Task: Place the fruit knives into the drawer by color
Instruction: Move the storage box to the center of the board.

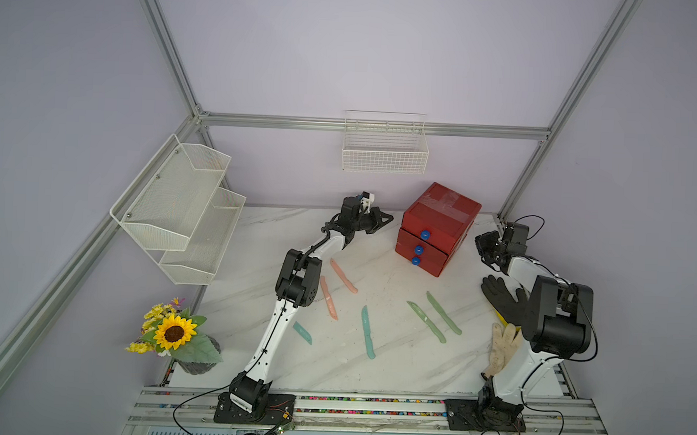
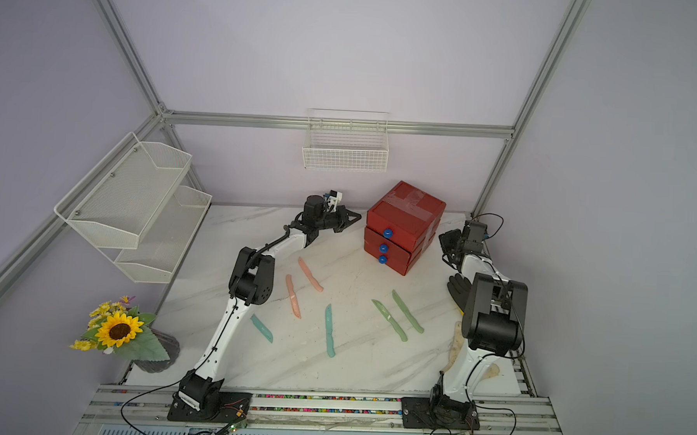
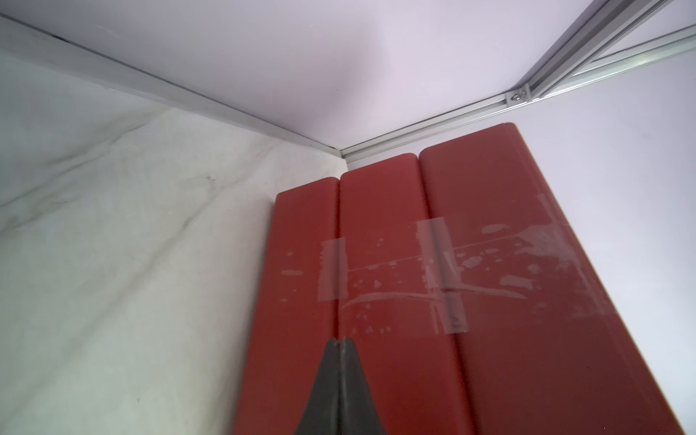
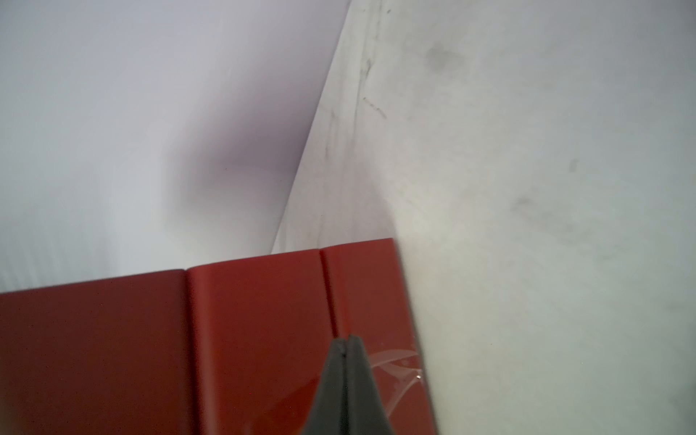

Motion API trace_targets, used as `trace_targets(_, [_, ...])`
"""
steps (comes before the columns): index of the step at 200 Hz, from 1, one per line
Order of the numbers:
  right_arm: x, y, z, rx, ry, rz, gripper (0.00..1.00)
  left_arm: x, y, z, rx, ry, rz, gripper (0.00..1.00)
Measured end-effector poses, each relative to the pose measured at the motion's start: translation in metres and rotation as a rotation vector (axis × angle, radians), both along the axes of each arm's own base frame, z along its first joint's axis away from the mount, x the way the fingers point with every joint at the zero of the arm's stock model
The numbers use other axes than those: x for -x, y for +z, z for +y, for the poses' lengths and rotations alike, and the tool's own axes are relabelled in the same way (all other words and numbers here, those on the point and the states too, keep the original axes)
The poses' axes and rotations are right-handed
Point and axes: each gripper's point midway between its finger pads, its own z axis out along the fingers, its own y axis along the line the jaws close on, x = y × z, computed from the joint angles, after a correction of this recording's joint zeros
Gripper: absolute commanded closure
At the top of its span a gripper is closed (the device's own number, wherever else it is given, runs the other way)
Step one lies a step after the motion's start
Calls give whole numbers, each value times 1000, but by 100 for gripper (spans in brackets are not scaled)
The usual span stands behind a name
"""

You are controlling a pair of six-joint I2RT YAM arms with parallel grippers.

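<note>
Red chest [image 1: 439,226] at far R of table [image 1: 392,370], knobs [image 1: 425,234] facing near-L. Knives lie flat in front of it and show in top views only. Pink pair [image 1: 343,275] and green pair [image 1: 443,313] have long axes far-L to near-R. Teal knife [image 1: 368,337] lies approx far-to-near. Second teal knife [image 1: 302,332] is partly behind L arm [image 1: 277,328]. L claw [image 3: 341,341] and R claw [image 4: 346,339] have tips pressed together, empty, by chest's sides. The closed tips are clear in wrist views only.
</note>
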Motion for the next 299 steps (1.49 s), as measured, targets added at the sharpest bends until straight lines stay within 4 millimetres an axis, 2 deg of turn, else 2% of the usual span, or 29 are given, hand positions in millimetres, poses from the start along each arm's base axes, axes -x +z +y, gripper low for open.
trace_targets(43, [-22,13,25,-120,121,-138,100,10,22,-10,90,-69,-18,100])
trace_targets(65, [-30,19,39,-166,181,-185,100,17,24,-10,110,-93,-12,100])
trace_targets(92, [-38,28,68,-202,277,-228,100,30,21,-6,113,-107,21,100])
trace_targets(107, [-44,35,85,-212,331,-245,100,33,26,3,112,-107,34,100])
trace_targets(135, [-51,50,122,-206,422,-258,100,51,40,31,97,-78,73,100])
trace_targets(157, [-52,63,156,-215,504,-276,100,72,47,63,74,-43,98,100])
trace_targets(173, [-55,67,186,-224,569,-289,100,89,60,89,66,-14,89,100])
trace_targets(208, [-58,56,259,-269,722,-277,100,117,80,152,57,65,53,100])
trace_targets(235, [-58,40,317,-321,828,-249,100,138,81,197,32,140,43,100])
trace_targets(246, [-58,39,336,-340,858,-250,100,147,79,213,24,167,46,100])
trace_targets(270, [-54,40,372,-377,915,-246,100,165,78,234,1,203,48,100])
trace_targets(299, [-50,40,390,-401,941,-235,100,184,79,242,-27,209,44,100])
